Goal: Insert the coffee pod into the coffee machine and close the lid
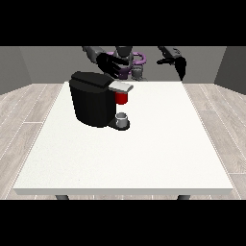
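Coffee machine (91, 103): black body standing on the left half of the white table (144, 158), its brew head turned toward the view's right.
Lid (120, 87): grey plate on top of the brew head, lying low and nearly level; whether it is fully latched cannot be told.
Coffee pod (122, 98): probably the red part seen directly beneath the lid, inside the head, which suggests that insertion is already done.
Cup (122, 117): small grey vessel on the drip base, directly below the red part, placed to receive the outflow.
Hand at the view's left (111, 64): above and just behind the machine's top, close to the lid. Fingers look spread and partly bent, holding nothing visible. The position suits pressing the lid down.
Hand at the view's right (177, 63): well apart from the machine, above the far table edge, kept out of the working area. Fingers hang downward, relaxed, holding nothing.
Step in hand: judged to be the lid closure or its completion.
Risk: a lid that is not fully seated would leave the task incomplete.
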You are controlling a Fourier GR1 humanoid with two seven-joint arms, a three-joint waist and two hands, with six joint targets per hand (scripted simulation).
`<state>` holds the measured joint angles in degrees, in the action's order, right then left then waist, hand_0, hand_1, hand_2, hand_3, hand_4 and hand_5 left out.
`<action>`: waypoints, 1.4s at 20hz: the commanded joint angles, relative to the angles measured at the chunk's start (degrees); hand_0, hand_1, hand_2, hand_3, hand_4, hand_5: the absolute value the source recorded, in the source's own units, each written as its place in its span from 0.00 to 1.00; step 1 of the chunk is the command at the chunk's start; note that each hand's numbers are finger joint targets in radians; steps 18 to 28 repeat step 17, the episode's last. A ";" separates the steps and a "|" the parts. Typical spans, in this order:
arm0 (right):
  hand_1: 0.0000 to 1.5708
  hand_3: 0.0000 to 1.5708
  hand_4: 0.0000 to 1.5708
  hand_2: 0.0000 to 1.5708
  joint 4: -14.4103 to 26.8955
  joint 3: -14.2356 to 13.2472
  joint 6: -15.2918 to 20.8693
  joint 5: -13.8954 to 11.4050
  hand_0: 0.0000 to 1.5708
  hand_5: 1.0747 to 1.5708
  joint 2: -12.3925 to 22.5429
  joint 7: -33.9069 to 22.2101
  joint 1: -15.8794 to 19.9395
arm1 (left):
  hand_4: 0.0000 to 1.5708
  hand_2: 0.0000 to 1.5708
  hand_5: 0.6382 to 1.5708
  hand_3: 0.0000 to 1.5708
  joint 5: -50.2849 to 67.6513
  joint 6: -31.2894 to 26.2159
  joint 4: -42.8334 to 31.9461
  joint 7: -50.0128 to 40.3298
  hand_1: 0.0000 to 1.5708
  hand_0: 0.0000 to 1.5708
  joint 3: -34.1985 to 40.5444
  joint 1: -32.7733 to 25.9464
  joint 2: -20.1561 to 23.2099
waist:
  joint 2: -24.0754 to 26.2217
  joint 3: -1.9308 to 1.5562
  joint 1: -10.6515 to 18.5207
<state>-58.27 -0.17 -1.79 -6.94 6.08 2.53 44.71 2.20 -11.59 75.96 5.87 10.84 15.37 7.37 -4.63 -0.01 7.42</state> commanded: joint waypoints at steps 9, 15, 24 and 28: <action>0.00 0.00 0.11 0.00 -2.15 1.99 -3.66 1.04 0.00 1.00 -4.72 5.84 -2.54 | 0.12 0.00 1.00 0.00 -0.50 1.89 -0.07 1.86 0.00 0.00 -0.68 -1.08 -0.44 | 2.92 0.01 -2.72; 0.00 0.00 0.18 0.00 -7.67 9.63 1.41 10.89 0.00 1.00 -6.02 7.33 -15.41 | 0.13 0.00 1.00 0.00 -1.39 3.40 -1.74 3.21 0.00 0.00 -1.64 -2.74 -2.47 | 8.87 0.00 -5.15; 0.00 0.00 0.10 0.00 -6.57 5.90 -1.23 9.66 0.00 1.00 -5.62 9.62 -21.14 | 0.12 0.00 1.00 0.00 -0.25 1.33 1.32 2.89 0.00 0.00 -2.38 -7.89 -2.68 | 11.54 -0.02 -5.68; 0.00 0.00 0.10 0.00 -6.57 5.90 -1.23 9.66 0.00 1.00 -5.62 9.62 -21.14 | 0.12 0.00 1.00 0.00 -0.25 1.33 1.32 2.89 0.00 0.00 -2.38 -7.89 -2.68 | 11.54 -0.02 -5.68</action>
